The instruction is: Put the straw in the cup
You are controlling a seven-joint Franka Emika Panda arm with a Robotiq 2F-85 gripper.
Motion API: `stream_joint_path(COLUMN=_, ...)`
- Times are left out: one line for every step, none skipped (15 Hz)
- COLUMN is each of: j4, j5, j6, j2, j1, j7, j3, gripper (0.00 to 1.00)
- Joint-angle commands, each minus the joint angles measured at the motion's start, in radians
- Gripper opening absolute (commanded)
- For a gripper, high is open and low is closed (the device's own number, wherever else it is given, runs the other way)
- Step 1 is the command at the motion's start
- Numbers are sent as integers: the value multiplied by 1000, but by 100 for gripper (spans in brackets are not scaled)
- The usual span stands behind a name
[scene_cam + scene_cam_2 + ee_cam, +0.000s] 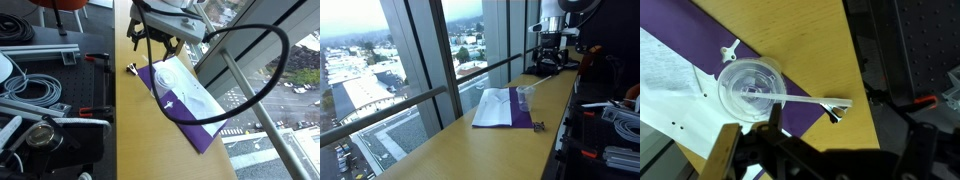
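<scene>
Nearby, around the task items: small object [132, 68] on bare wood just beside a corner of the purple cloth [790, 65]. White sheet [195, 100] spread over most of that cloth. Small white scrap [730, 47] on the purple. Thick black cable [255, 70] arcing over the window side.

Clear plastic cup [752, 88]: upright on the cloth at the sheet's edge, rim fully in view from the wrist camera above.

Straw [815, 101]: runs from the cup out towards the small object, far end at the cloth's edge.

Gripper [155, 45]: hangs above the cup, jaws spread wide, holding nothing.

Surface: long light wooden counter [470, 150] along tall windows, city roofs outside. Black perforated bench [95, 130] alongside, carrying coiled cables [35, 85] and red-handled clamps [88, 58].

Unclear: whether the straw's near end sits inside the cup or only touches its base. In the first exterior view the straw is too thin to trace.
</scene>
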State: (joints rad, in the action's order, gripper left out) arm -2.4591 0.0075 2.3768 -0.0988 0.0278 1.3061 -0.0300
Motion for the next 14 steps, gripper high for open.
stream_joint_path(j4=0, j5=-4, j6=8, j2=-3, j1=2, j7=31, j3=-30, gripper=100)
stream_joint_path(j4=0, j5=-2, j6=10, j2=1, j1=1, j7=37, j3=-35, gripper=100)
stream_joint_path(j4=0, j5=-1, j6=12, j2=4, j1=1, j7=40, j3=-38, gripper=100)
stream_joint_path(j4=0, j5=1, j6=13, j2=6, j1=0, j7=46, j3=-40, gripper=100)
stream_joint_path(j4=1, j5=6, j6=14, j2=9, j1=-2, j7=53, j3=-40, gripper=100)
stream_joint_path(j4=1, j5=7, j6=15, j2=11, j1=-3, j7=57, j3=-40, gripper=100)
stream_joint_path(j4=1, j5=9, j6=19, j2=15, j1=-4, j7=63, j3=-39, gripper=100)
stream_joint_path(j4=3, j5=8, j6=22, j2=20, j1=-5, j7=64, j3=-38, gripper=100)
stream_joint_path(j4=5, j5=9, j6=24, j2=26, j1=-5, j7=67, j3=-37, gripper=100)
stream_joint_path(j4=8, j5=9, j6=26, j2=34, j1=-5, j7=68, j3=-36, gripper=100)
stream_joint_path(j4=10, j5=8, j6=30, j2=40, j1=-4, j7=69, j3=-36, gripper=100)
stream_joint_path(j4=12, j5=8, j6=32, j2=45, j1=-3, j7=71, j3=-36, gripper=100)
stream_joint_path(j4=14, j5=8, j6=36, j2=51, j1=-2, j7=72, j3=-35, gripper=100)
stream_joint_path(j4=17, j5=8, j6=38, j2=57, j1=-1, j7=72, j3=-34, gripper=100)
